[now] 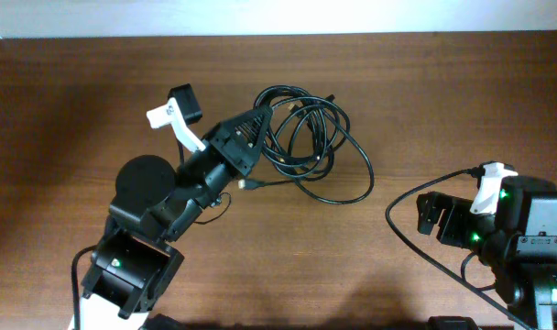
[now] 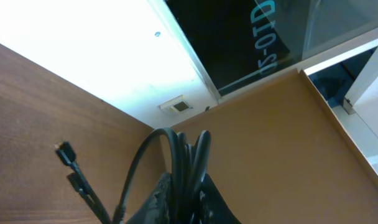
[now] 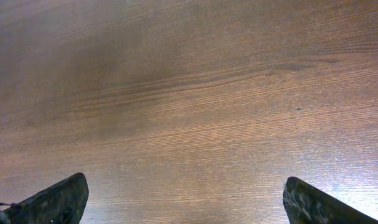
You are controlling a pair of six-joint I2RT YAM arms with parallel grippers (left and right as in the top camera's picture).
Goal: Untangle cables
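Note:
The cables [image 1: 308,137] hang from my left gripper as one bundle of overlapping black loops, well above the table. A small plug end [image 1: 247,185] trails out below them. My left gripper [image 1: 255,125] reaches in from the lower left and is shut on the bundle's left edge. In the left wrist view several black strands [image 2: 188,163] rise from between the closed fingertips [image 2: 156,198], and a loose plug [image 2: 65,152] hangs at the left. My right gripper [image 1: 431,216] sits far right, away from the cables. It is open, with only bare wood between its fingers [image 3: 59,200].
The brown wooden table [image 1: 95,73] ends at a white wall along the back. A thick black arm wire [image 1: 399,231] curves over the table in front of the right arm. Open wood lies between the cables and the right gripper.

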